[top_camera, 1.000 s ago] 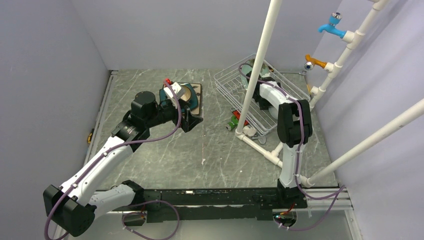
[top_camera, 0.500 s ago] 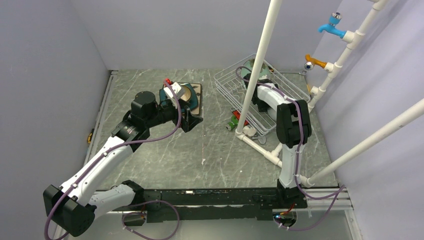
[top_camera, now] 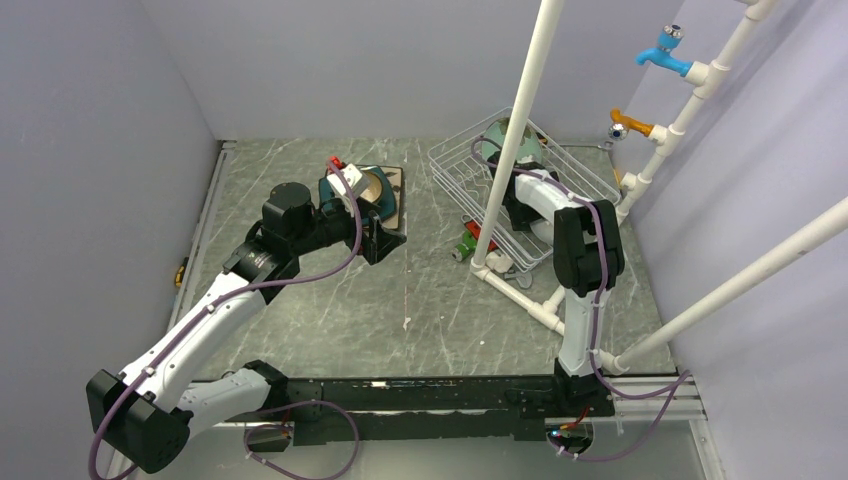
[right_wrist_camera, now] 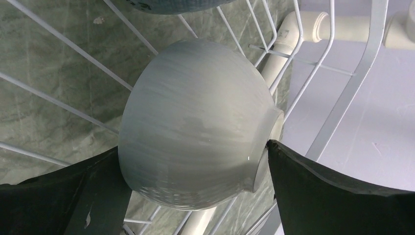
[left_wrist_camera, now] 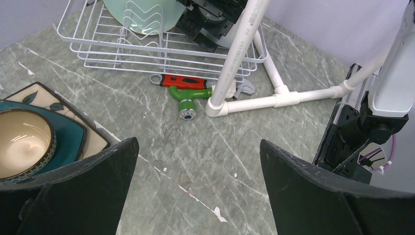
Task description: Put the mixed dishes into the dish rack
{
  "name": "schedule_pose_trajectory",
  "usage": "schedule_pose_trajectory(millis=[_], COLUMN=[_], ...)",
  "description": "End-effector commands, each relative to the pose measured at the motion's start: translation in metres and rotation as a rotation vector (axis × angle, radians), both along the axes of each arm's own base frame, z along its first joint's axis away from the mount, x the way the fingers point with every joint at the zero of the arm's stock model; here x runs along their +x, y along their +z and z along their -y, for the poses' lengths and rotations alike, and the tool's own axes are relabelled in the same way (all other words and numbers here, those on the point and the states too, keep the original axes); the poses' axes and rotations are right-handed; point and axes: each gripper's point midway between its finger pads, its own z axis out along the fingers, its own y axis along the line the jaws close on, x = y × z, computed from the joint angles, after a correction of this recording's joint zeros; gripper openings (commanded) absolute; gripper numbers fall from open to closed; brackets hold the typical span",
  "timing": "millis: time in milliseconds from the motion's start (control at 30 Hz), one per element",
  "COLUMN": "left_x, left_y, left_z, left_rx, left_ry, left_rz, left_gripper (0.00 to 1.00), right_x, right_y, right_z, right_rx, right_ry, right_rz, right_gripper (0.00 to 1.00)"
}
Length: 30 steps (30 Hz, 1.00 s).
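From above, your right arm [top_camera: 580,240] reaches past the white pipe frame [top_camera: 512,130] into the dish rack [top_camera: 455,170]. The mint-green round plate [top_camera: 492,150] already stands at the rack's far end. Your left gripper [top_camera: 378,238] hangs just beside the stack on the table. There the brown glazed bowl [top_camera: 374,185] sits on the teal square plate [top_camera: 385,205], which lies on the cream square plate with flowers [top_camera: 397,190]. That position looks like staging for the next pick.

The left wrist camera shows that gripper spread wide with nothing between its fingers. The stack lies at the lower left, and small red and green items [left_wrist_camera: 188,90] lie near the rack's front edge, best left alone.

In the right wrist view, your right gripper [right_wrist_camera: 193,147] is opening around the white bowl [right_wrist_camera: 195,117], with a finger at each side. The bowl is tipped on its side at the rack's wires, close to the pipe. My guess is that it is meant to go in on edge. Finish letting go only once it bears on the wires; I cannot tell whether it does yet.
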Motion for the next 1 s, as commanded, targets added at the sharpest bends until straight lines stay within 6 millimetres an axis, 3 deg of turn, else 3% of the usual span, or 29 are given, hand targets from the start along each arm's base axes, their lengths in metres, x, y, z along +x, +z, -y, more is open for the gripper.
schedule_pose_trajectory(millis=[0,233,533,733,967], left_x=[0.0,-0.001,0.0,0.001,0.002], left_y=[0.014,0.014,0.012,0.012,0.011], left_z=[0.002,0.003,0.005,0.004,0.004], left_rx=[-0.03,-0.032,-0.029,-0.025,-0.023], left_ry=[-0.008,-0.013,-0.016,-0.009,-0.01], left_rz=[0.039,0.035,0.026,0.025,0.019], left_gripper=[0.99,1.0,0.99,0.99,0.99], right_x=[0.002,0.002,0.006,0.001,0.0], right_y=[0.01,0.011,0.014,0.01,0.029], right_z=[-0.005,-0.013,0.009,0.004,-0.022], right_rx=[0.069,0.16,0.112,0.14,0.236], right_ry=[0.011,0.045,0.001,0.005,0.065], right_rz=[0.036,0.033,0.033,0.027,0.092], right_gripper=[0.99,0.99,0.99,0.99,1.0])
